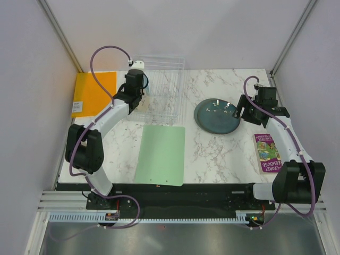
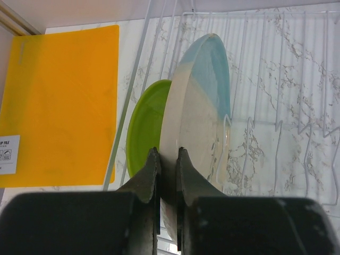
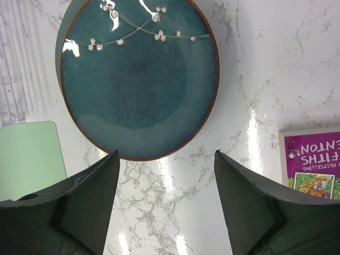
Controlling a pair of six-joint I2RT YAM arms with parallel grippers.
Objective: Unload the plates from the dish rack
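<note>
1. My left gripper [image 2: 168, 159] is clamped on the near rim of the blue-and-cream plate [image 2: 204, 101], which stands on edge in the dish rack [image 2: 276, 69].
2. A smaller green plate [image 2: 144, 125] stands just beside it in the rack.
3. My right gripper [image 3: 166, 156] is spread wide and holds nothing. It sits near the teal plate [image 3: 138, 74], which lies flat on the table [image 3: 265, 79].
4. I judge these plates stiff, heavy, glazed-slippery and easily chipped. A rim pinch leaves the weight hanging, so I'd lift straight and slowly.
</note>
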